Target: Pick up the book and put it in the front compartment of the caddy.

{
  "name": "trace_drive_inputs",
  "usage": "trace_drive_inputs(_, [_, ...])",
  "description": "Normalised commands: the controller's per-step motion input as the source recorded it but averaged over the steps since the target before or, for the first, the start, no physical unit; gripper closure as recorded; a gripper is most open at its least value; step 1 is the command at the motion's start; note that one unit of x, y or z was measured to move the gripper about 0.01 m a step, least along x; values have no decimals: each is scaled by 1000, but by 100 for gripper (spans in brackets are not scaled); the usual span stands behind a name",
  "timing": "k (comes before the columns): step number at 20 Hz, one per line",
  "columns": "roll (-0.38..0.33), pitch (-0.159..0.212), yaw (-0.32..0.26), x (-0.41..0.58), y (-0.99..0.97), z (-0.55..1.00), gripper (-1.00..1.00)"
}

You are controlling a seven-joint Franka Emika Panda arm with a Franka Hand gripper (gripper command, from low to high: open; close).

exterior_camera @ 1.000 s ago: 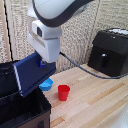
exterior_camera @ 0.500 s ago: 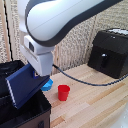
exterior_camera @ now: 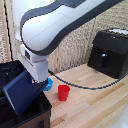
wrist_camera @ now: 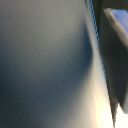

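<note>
Wooden table (exterior_camera: 95,102) scene: hand (exterior_camera: 34,80) gripping tilted book (exterior_camera: 22,92) over caddy (exterior_camera: 42,107); best lowered straight, clear of walls.

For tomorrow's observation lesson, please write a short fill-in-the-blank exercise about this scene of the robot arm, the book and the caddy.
1. The book the arm carries is dark ____ in colour.
2. The book hangs tilted above the black ____.
3. The small cup standing on the wooden table is ____.
4. The cable from the robot's hand runs toward the ____ boxy appliance.

Missing words: blue; caddy; red; black
</note>
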Motion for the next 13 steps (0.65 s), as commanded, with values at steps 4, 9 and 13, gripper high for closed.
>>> trace_drive_inputs(4, [-57, 76, -5, 78, 201, 19, -100])
trace_drive_inputs(9, [-14, 83, -10, 143, -30, 147, -100])
trace_drive_inputs(13, [8, 144, -81, 64, -310, 365, -100])
